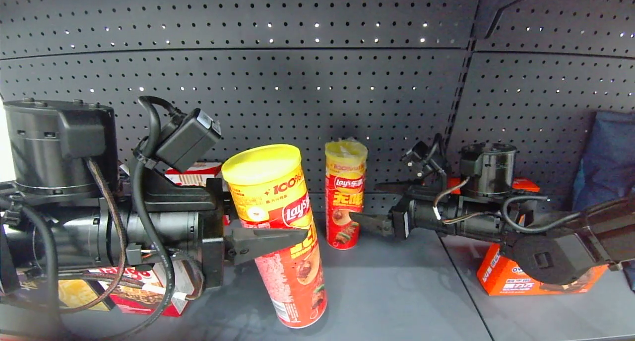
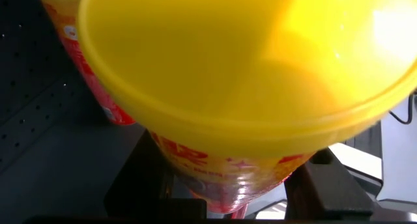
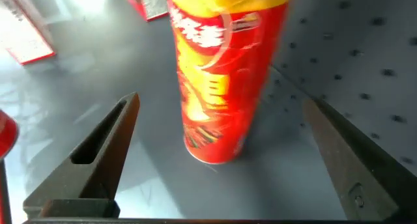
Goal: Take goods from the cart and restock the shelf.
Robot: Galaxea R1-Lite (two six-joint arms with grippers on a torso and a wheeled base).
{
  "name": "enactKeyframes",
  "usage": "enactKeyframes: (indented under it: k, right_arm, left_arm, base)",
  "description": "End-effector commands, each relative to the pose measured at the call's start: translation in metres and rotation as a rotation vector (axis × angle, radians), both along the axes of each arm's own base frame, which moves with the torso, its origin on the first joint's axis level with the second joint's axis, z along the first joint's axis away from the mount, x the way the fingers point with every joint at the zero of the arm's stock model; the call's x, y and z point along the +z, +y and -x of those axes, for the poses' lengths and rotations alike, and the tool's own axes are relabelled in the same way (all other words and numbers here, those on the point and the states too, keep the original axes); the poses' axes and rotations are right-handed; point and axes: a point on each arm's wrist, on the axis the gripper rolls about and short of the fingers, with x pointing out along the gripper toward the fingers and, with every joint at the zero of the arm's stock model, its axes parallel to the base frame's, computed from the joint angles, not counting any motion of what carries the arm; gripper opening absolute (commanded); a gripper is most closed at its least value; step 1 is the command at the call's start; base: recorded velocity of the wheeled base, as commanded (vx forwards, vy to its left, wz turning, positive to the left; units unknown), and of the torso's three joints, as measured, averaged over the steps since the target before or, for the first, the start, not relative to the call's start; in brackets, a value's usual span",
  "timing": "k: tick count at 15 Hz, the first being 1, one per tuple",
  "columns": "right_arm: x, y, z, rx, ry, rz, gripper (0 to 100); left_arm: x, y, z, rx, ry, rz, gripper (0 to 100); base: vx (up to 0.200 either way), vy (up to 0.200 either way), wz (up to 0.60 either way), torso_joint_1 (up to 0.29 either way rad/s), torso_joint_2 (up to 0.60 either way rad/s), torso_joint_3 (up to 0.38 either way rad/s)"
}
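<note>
Placing: left gripper [image 1: 278,227] jaws are gripping the tilted front can [image 1: 270,192], base on the shelf [image 1: 397,291]; right gripper [image 3: 219,101] jaws are gaping beside the rear can [image 1: 346,202]. Next is likely needing uprighting, then releasing.

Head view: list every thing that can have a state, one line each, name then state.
front chip can: lid on, tilted, clamped in the left pincer
left pincer: shut on the front chip can
rear chip can: lid on, upright on the shelf, not gripped
right pincer: open, fingers either side of the rear chip can without touching it
orange box: closed, lying on the shelf
</note>
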Motion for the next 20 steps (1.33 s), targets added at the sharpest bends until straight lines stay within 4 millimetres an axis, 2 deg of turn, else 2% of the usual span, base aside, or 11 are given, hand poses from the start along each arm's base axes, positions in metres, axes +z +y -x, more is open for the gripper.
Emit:
enactKeyframes:
  k: [1,8,11,20]
  right_arm:
    - [-0.011,0.007,-0.007,0.015,0.021,0.011,100]
    - [-0.040,0.030,-0.022,0.054,0.050,0.043,100]
    - [-0.050,0.032,-0.025,0.054,0.068,0.054,100]
    - [-0.066,0.043,-0.043,0.054,0.079,0.059,100]
  left_arm:
    - [-0.001,0.000,-0.001,0.002,0.004,-0.002,0]
    - [-0.003,0.002,-0.004,0.017,0.014,-0.005,0]
    - [-0.002,0.002,-0.004,0.017,0.012,-0.004,0]
    - [-0.003,0.005,-0.004,0.030,0.012,-0.004,0]
  base:
    - [0.000,0.000,0.00,0.000,0.00,0.000]
    - [0.000,0.000,0.00,0.000,0.00,0.000]
    - [0.000,0.000,0.00,0.000,0.00,0.000]
    - [0.000,0.000,0.00,0.000,0.00,0.000]
